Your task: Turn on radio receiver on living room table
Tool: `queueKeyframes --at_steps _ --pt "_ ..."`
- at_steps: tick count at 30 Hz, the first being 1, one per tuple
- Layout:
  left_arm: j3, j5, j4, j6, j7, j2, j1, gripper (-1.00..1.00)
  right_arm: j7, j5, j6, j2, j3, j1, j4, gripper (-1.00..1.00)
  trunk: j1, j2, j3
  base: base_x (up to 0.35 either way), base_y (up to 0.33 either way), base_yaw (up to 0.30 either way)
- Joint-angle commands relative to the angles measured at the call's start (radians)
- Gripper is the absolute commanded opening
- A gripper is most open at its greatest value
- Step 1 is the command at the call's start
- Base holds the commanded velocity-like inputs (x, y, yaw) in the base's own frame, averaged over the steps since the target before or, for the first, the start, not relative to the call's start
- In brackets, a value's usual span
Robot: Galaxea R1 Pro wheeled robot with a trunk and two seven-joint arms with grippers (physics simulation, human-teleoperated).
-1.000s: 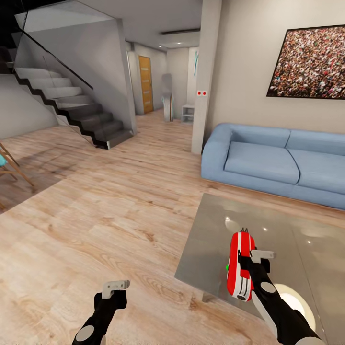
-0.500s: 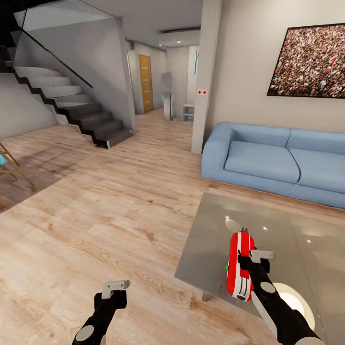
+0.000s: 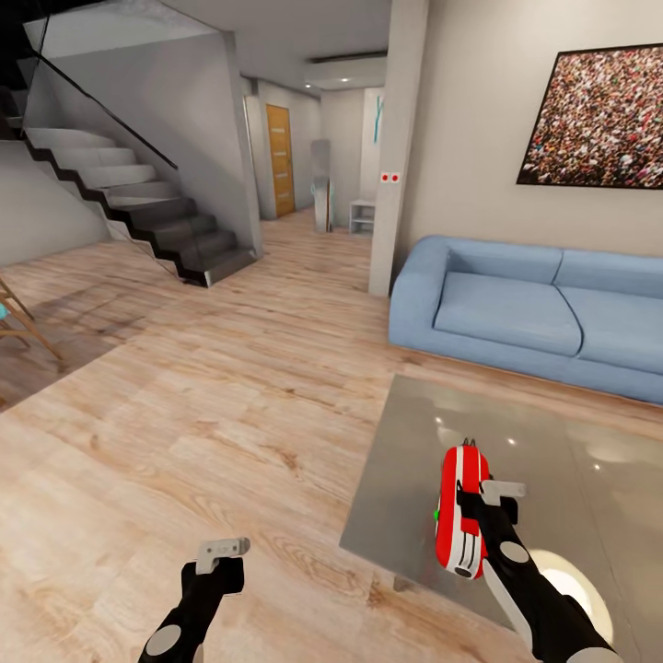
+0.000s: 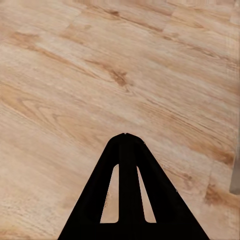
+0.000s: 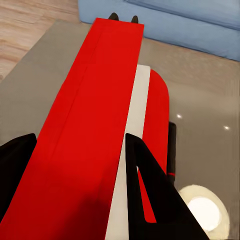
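The red radio receiver [image 3: 458, 512] with white stripes is held edge-on, long side pointing away from me, over the near left part of the glossy grey table [image 3: 552, 442]. My right gripper [image 3: 471, 508] is shut on the radio, one finger on each flat side. In the right wrist view the radio [image 5: 100, 125] runs between the two dark fingers [image 5: 150, 195], with the table [image 5: 200, 125] below. My left gripper [image 3: 224, 551] hangs shut over the wooden floor, left of the table, its fingers [image 4: 126, 150] meeting at a point.
A blue sofa [image 3: 534, 313] stands beyond the table against the wall. A pillar [image 3: 396, 147] rises left of the sofa, and stairs [image 3: 147, 212] climb at the back left. Open wooden floor [image 3: 230, 396] stretches to the left. A bright round reflection [image 3: 566, 580] lies on the tabletop.
The whole view has shifted slightly, so the camera has moved. Both arms and the held radio keep the same pose in the picture.
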Motion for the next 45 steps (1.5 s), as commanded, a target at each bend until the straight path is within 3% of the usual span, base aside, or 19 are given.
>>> queueKeyframes --at_steps 1,8,33,45 --pt "0.0 0.0 0.0 0.0 -0.001 0.0 0.0 -1.0 0.0 0.003 0.0 0.0 0.0 0.0 -0.001 -1.0 0.0 0.0 0.0 0.319 0.115 0.0" --pt "-0.002 0.002 0.0 -0.001 -0.001 0.0 0.0 -1.0 0.0 0.003 0.0 0.0 0.0 0.0 -0.001 -1.0 0.0 0.0 0.0 0.227 0.047 0.0" --pt "-0.002 0.002 0.002 -0.003 0.0 0.0 0.0 -1.0 0.0 0.0 0.002 0.002 -0.001 0.0 0.003 -1.0 0.0 0.0 0.0 0.003 0.0 0.0" --pt "-0.003 0.002 0.002 -0.003 0.0 0.0 0.0 -1.0 0.003 -0.007 0.002 0.004 -0.008 0.0 0.058 -1.0 0.0 0.0 0.0 0.0 0.0 0.0"
